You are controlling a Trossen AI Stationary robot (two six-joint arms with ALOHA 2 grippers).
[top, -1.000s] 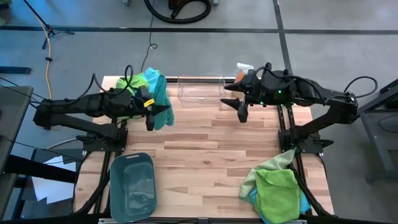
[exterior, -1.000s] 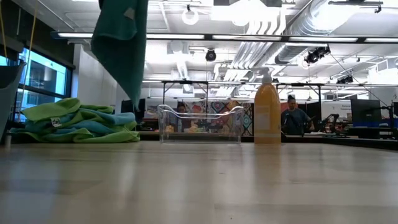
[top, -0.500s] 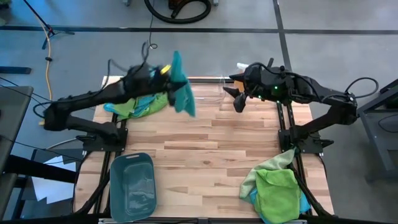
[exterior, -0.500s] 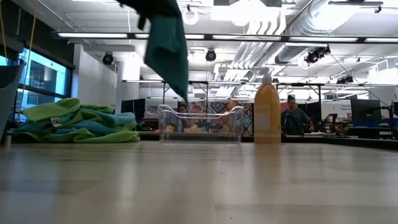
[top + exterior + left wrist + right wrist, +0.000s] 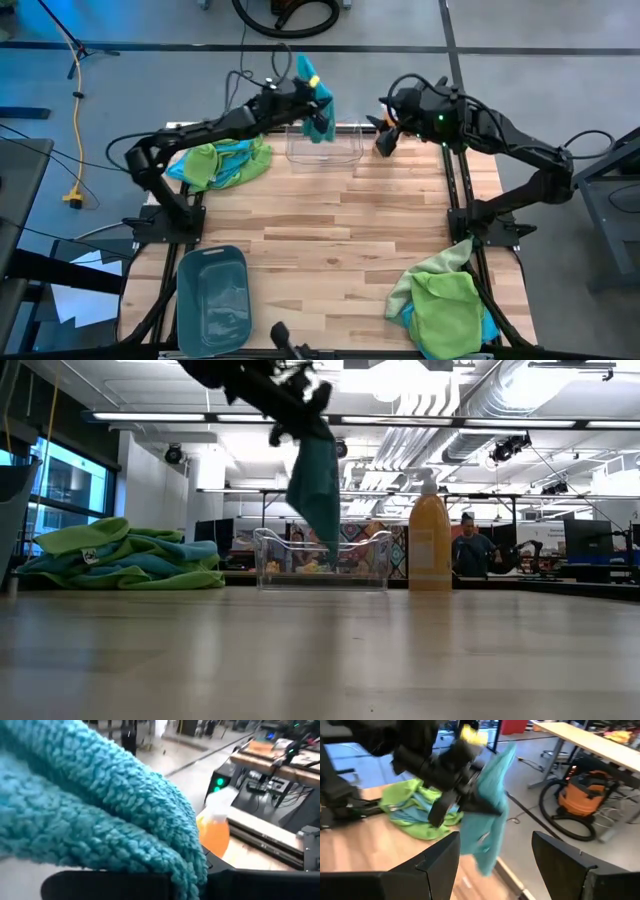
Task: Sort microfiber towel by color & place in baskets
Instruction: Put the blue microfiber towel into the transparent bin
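Note:
A turquoise microfiber towel (image 5: 320,108) hangs from my shut left gripper (image 5: 306,100) above the far rim of the clear basket (image 5: 323,146); in the low view the towel (image 5: 318,485) drops to the basket's rim (image 5: 322,540). My right gripper (image 5: 495,865) stands open and empty at the far right, beside the orange spray bottle (image 5: 430,545), facing the towel. The dull teal-grey basket (image 5: 212,298) sits near left. One pile of green and turquoise towels (image 5: 222,160) lies far left, another (image 5: 445,305) near right. My left gripper pinches a bunched upper part of the turquoise towel (image 5: 492,800) between its two fingers, which reach nearly level from the table's left. How many layers it has cannot be told. The towel hangs slack below the fingers, lifted clear of the table, its lower tip (image 5: 333,555) at the clear basket.
The orange spray bottle (image 5: 387,120) stands at the far edge, right of the clear basket and next to my right gripper. Bare wooden tabletop (image 5: 340,240) spans the middle. A person (image 5: 470,550) shows in the room beyond the table.
My left gripper has swung from above the table's left side toward the far edge and the right, carrying the turquoise towel, which now hangs over the clear basket. My right gripper has turned and shifted slightly toward the far edge, staying open.

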